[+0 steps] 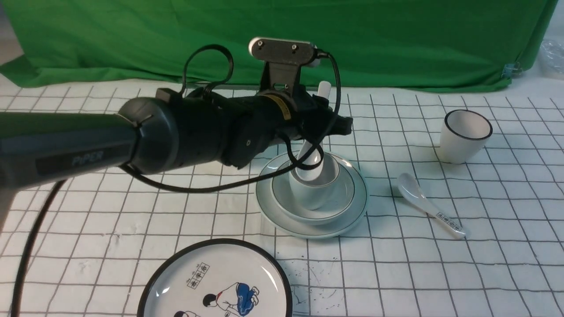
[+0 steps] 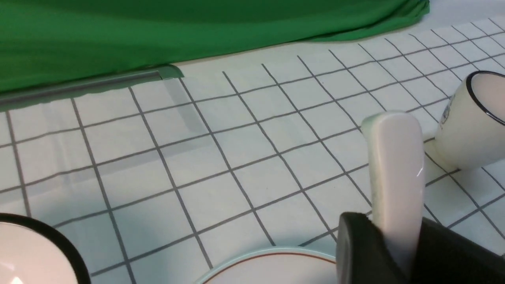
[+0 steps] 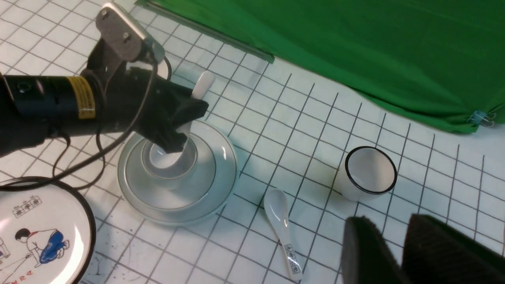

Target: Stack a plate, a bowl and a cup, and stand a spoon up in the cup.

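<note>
The pale plate (image 1: 358,207) lies mid-table with the shallow bowl (image 1: 343,200) on it and the small pale cup (image 1: 308,196) in the bowl. The plain white spoon (image 1: 324,90) stands steeply in the cup, scoop down. My left gripper (image 1: 326,125) is opening around the spoon's handle above the cup; the handle (image 2: 394,157) sticks out past the fingers (image 2: 355,248). The stack also shows in the right wrist view (image 3: 221,185). My right gripper (image 3: 388,232) is empty, its jaws a little apart, above the table right of the stack; it is outside the front view.
A black-rimmed white cup (image 1: 465,134) stands at the right. A spoon with printed characters (image 1: 429,207) lies between it and the stack. The black-rimmed cartoon plate (image 1: 216,281) lies at the front. Green cloth (image 1: 352,39) bounds the back.
</note>
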Motion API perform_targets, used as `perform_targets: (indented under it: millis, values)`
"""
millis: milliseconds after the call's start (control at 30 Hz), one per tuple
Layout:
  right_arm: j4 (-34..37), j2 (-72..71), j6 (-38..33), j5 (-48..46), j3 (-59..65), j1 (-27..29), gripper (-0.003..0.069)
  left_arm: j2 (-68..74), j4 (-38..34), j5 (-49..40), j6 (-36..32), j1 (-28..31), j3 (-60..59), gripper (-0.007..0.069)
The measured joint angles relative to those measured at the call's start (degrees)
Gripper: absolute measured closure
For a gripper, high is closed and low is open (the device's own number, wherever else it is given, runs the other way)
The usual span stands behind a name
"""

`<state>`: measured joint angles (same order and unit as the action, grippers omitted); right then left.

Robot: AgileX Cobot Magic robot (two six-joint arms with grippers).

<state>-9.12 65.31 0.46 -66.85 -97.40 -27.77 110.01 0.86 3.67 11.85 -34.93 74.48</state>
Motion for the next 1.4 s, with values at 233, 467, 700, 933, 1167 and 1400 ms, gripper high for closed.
perform_targets:
  millis: [233,467,700,933,1167,1400]
  values:
    - [0.00,0.00,0.00,0.00,0.00,0.00,0.0461,0.01,0.13,-1.32,-0.12,-0.15,0.00,0.0354]
    - [-0.62,0.00,-0.46,0.00,0.00,0.00,0.0463,-7.19,1.01,-12.43,-0.45,-0.15,0.00,0.0348]
    - [-2.38,-8.62,0.02,2.11,4.10,0.00,0.0623,-24.59,7.69,-30.33,-1.05,-0.10,-2.51,0.0598]
    - [-2.94,-36.98,2.14,30.23,32.00,0.00,0.0631,-51.86,8.56,-21.76,2.08,-0.10,-21.40,0.0624]
    - [-2.81,-58.78,3.63,67.86,68.73,0.00,0.0632,-77.25,8.49,-7.37,8.71,-0.10,-45.59,0.0624]
    - [-1.43,-65.13,7.69,88.53,81.61,0.00,0.0615,-88.12,5.87,-2.38,11.06,-0.10,-57.78,0.0624]
